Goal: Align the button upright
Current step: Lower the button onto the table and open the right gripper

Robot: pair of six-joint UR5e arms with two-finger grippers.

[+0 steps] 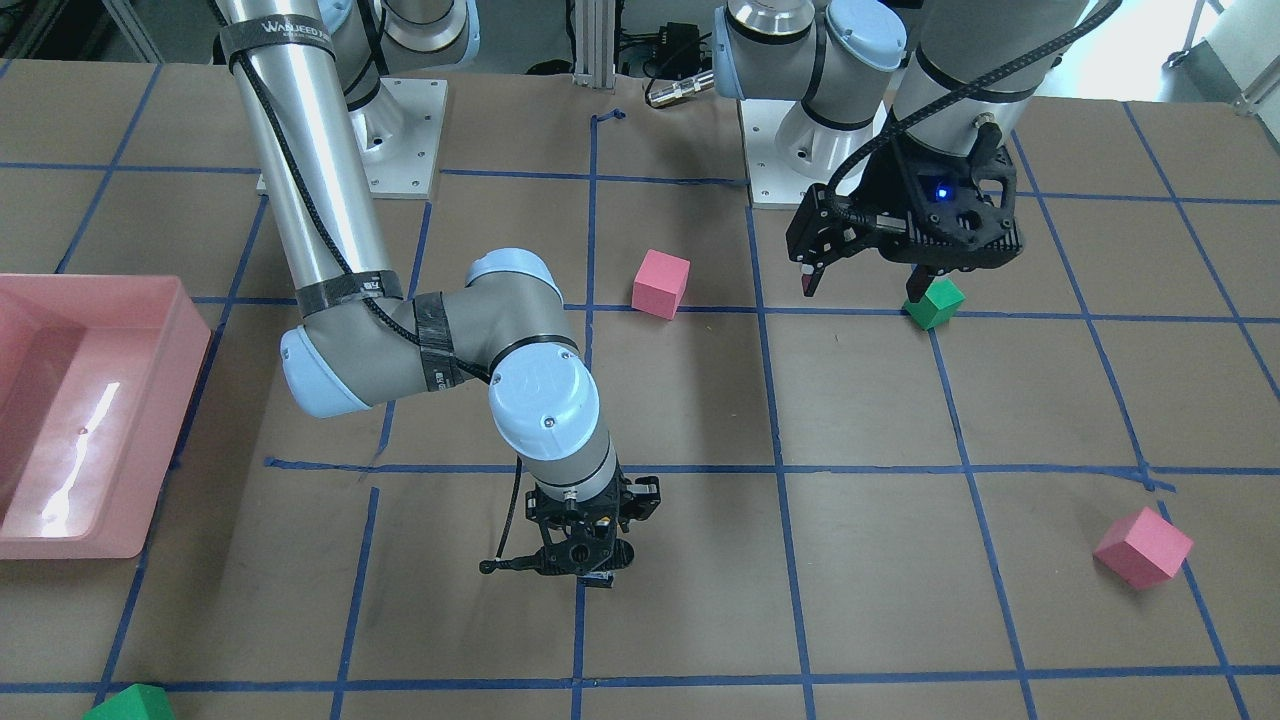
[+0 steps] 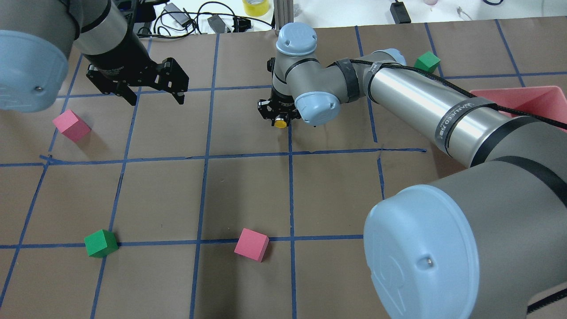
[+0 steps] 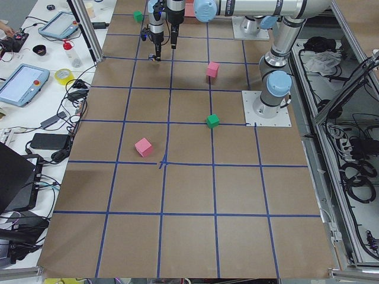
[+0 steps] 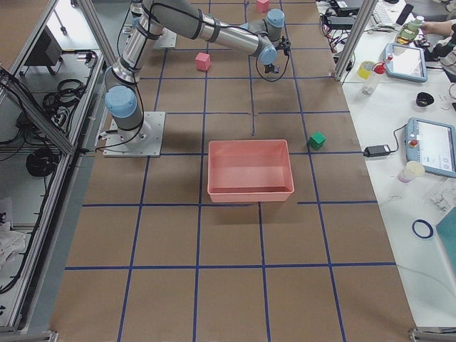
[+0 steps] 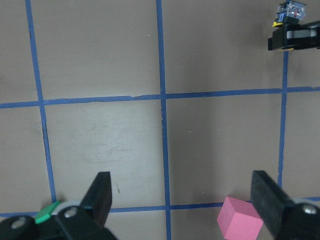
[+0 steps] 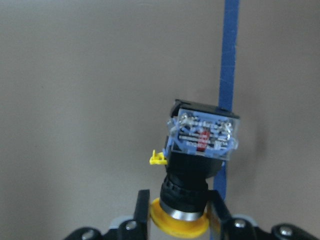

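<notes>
The button (image 6: pixel 197 155) has a yellow cap, a black body and a clear grey contact block. My right gripper (image 6: pixel 181 212) is shut on it at the cap end, with the contact block pointing away from the wrist towards the table. In the overhead view the yellow cap (image 2: pixel 280 122) shows under the right gripper (image 2: pixel 278 116), beside a blue tape line. I cannot tell whether the block touches the table. My left gripper (image 2: pixel 155 95) is open and empty, hovering far to the left. The left wrist view shows the button (image 5: pixel 292 10) at its top right.
A pink bin (image 2: pixel 522 99) stands at the right. Pink cubes (image 2: pixel 71 125) (image 2: pixel 251 244) and green cubes (image 2: pixel 101 243) (image 2: pixel 427 61) lie scattered on the brown table. One green cube (image 1: pixel 933 303) sits well below and to the side of the left gripper (image 1: pixel 865 280).
</notes>
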